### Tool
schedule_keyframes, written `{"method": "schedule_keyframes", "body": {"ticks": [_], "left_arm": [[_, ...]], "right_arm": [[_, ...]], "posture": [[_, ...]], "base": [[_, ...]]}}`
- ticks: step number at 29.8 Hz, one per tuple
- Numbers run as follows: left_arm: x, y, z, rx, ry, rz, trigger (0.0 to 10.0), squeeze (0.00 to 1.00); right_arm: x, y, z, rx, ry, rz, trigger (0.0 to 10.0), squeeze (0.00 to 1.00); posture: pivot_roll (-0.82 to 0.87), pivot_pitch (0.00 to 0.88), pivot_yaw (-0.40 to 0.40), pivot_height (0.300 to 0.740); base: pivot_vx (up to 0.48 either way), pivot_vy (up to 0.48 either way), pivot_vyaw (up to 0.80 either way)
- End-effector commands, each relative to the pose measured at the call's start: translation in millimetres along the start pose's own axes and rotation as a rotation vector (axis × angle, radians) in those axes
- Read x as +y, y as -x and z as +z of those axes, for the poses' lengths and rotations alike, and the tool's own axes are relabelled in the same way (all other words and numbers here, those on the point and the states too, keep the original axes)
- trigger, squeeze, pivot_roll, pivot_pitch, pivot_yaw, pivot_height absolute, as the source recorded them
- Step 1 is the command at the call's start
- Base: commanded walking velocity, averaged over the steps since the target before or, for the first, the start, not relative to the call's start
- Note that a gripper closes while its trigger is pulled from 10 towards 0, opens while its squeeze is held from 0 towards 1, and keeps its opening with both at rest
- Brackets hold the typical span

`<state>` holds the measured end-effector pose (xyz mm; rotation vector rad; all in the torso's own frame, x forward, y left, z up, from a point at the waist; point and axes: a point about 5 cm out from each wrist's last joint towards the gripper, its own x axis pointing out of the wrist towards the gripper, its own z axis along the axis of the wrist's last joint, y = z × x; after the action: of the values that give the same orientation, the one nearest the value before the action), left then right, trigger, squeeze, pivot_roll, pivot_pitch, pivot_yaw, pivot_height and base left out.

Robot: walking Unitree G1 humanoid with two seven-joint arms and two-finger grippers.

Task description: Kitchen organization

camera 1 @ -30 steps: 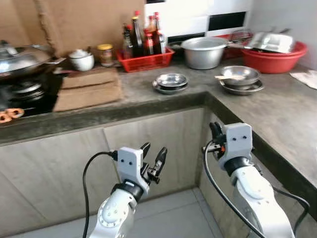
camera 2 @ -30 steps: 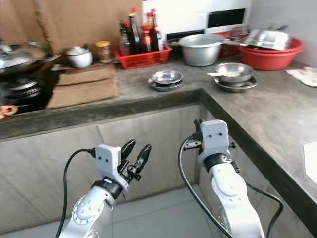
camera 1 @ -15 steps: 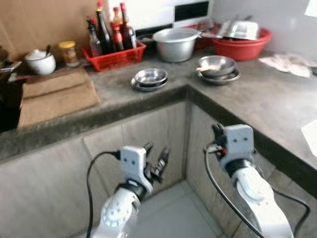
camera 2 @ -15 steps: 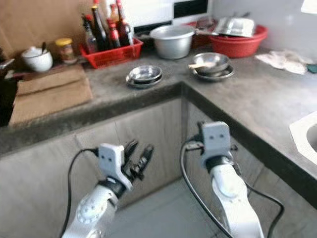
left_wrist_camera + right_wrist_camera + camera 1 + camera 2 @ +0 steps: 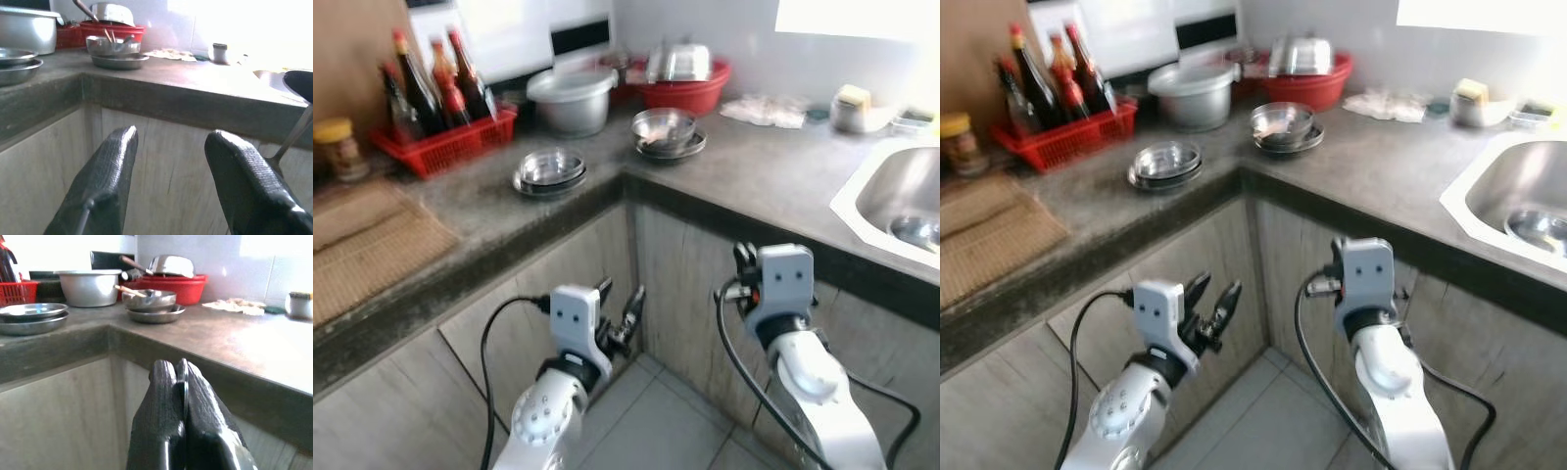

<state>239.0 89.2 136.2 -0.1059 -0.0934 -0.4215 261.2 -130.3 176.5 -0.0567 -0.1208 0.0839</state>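
My left gripper (image 5: 619, 311) hangs low in front of the wooden cabinet doors, open and empty; the left wrist view shows its two fingers (image 5: 112, 166) spread wide. Beside it at the same height, my right gripper (image 5: 741, 262) is shut on a thin steel utensil, its fingers pressed together in the right wrist view (image 5: 177, 367). On the grey corner counter sit stacked steel plates (image 5: 548, 168), a steel bowl (image 5: 664, 127) with chopsticks on more plates, an aluminium pot (image 5: 573, 96) and a red basin (image 5: 693, 96) under a steel lid.
A red basket of sauce bottles (image 5: 440, 137) and a jar (image 5: 337, 147) stand at the left. At the right, a steel sink (image 5: 901, 196) is set in the counter, with a cloth (image 5: 764, 110) and a small cup (image 5: 850, 106) behind it. Tiled floor (image 5: 656, 431) lies below.
The camera has swung to the right: the stove and wok have left the picture and the sink has come in. Both arms have turned with the camera.
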Motion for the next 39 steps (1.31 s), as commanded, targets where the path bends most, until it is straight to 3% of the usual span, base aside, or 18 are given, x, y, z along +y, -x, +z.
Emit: {"method": "schedule_keyframes", "body": {"ticks": [1, 12, 13, 25, 30, 39], "left_arm": [[-0.9, -1.2, 0.6, -0.009, -0.025, -0.013, 10.0, 0.00], [-2.4, -2.4, 0.4, -0.006, -0.044, -0.020, 10.0, 0.00], [-1.9, -2.5, -0.4, -0.003, -0.011, -0.011, 10.0, 0.00], [-0.3, -3.4, -0.7, 0.002, -0.002, 0.010, 10.0, 0.00], [1.1, -4.0, 3.2, -0.016, -0.011, 0.021, 10.0, 0.00], [2.2, -8.8, 10.7, -0.045, -0.026, 0.036, 10.0, 0.00]], "right_arm": [[0.4, -1.3, 6.6, -0.021, 0.009, 0.000, 10.0, 0.00], [0.1, -2.1, 8.6, -0.031, 0.010, -0.009, 10.0, 0.00], [0.5, -2.4, 8.5, -0.030, 0.010, -0.008, 10.0, 0.00], [0.1, -5.8, 13.9, -0.045, 0.011, -0.008, 10.0, 0.00], [0.9, -11.2, 33.8, -0.125, 0.010, 0.007, 10.0, 0.00], [-6.8, -27.8, 81.8, -0.319, 0.020, 0.010, 10.0, 0.00]], "posture": [[0.06, 0.013, 0.041, 0.740], [0.06, 0.004, 0.045, 0.740], [0.06, 0.003, 0.044, 0.740], [0.06, 0.014, 0.041, 0.740], [0.06, 0.015, 0.042, 0.740], [0.06, 0.015, 0.036, 0.740]], "base": [[0.000, -0.345, -0.78], [0.022, -0.451, -0.78], [0.000, 0.000, -0.77], [0.000, 0.000, -0.77], [0.000, 0.000, -0.31], [0.432, 0.000, 0.00]]}}
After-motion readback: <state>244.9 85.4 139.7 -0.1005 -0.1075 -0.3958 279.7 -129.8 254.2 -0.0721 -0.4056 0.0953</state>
